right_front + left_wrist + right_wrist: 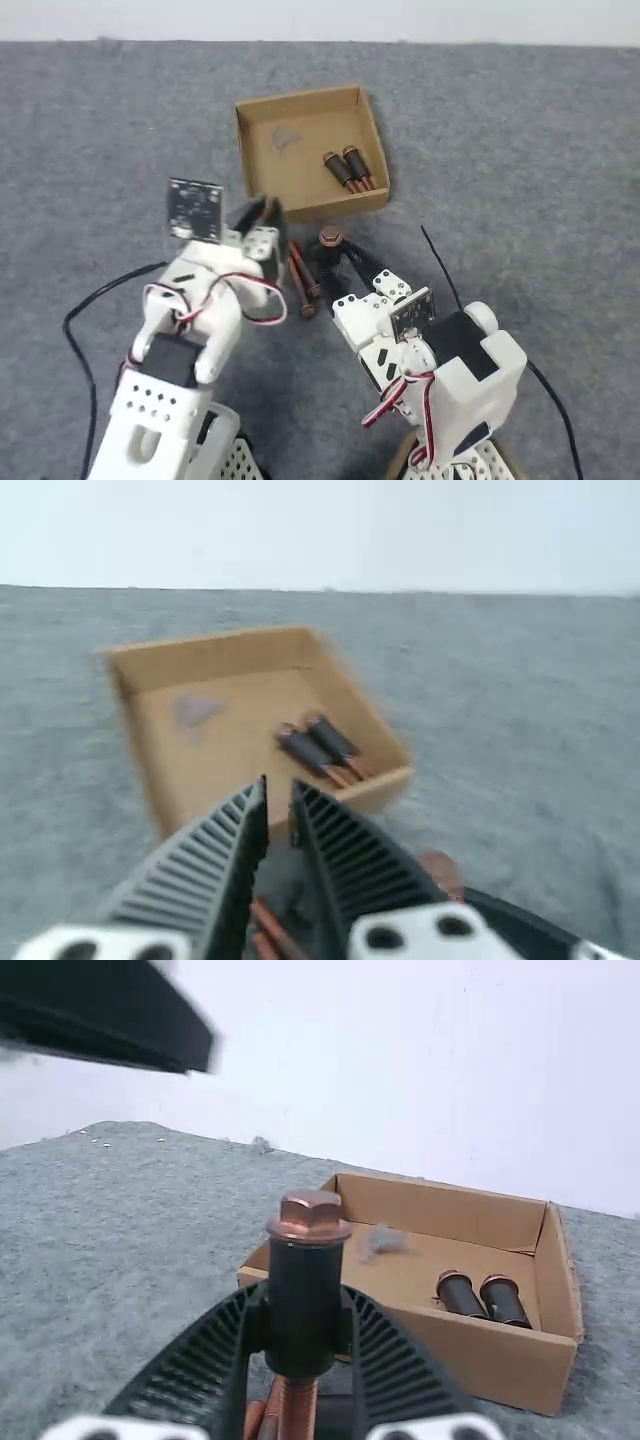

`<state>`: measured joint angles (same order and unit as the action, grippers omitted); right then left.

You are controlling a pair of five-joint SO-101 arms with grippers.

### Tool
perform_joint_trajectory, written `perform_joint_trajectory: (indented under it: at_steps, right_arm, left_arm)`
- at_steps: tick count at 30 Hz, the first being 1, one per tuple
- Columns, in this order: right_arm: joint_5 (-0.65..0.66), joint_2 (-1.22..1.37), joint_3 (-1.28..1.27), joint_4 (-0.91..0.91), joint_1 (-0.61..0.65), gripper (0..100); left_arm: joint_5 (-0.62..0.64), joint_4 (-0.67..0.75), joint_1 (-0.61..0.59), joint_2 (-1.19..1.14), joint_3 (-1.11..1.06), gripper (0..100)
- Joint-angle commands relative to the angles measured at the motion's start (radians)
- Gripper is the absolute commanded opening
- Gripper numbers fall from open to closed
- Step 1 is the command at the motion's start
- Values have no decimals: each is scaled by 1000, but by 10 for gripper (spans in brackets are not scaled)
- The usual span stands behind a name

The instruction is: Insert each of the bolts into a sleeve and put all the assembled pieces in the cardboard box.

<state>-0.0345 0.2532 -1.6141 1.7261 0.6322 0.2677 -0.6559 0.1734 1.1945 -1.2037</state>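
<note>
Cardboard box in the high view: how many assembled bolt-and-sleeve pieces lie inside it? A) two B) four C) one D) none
A: two assembled pieces lie side by side on the floor of the cardboard box.

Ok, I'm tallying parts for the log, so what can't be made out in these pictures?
Depth of the bolt in the sleeve: right wrist view, the right gripper hides the lower end.
</note>
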Motion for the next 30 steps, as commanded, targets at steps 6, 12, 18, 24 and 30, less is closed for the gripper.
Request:
perform_joint_trajectory:
  at_steps: [6, 12, 18, 24, 30]
  right_arm:
    - [-2, -5, 6, 24, -21, 6]
    - [-2, -5, 6, 24, -21, 6]
    - [-2, -5, 6, 24, -18, 6]
    - [-2, -5, 6, 24, -19, 6]
    - [-2, -5, 6, 24, -19, 6]
  left_arm:
    - [8, -3, -173, 20, 111, 16]
    - [8, -3, -239, 20, 117, 16]
    - [6, -3, -252, 81, 111, 16]
    - [6, -66, -249, 351, 44, 16]
    - [6, -69, -250, 509, -64, 16]
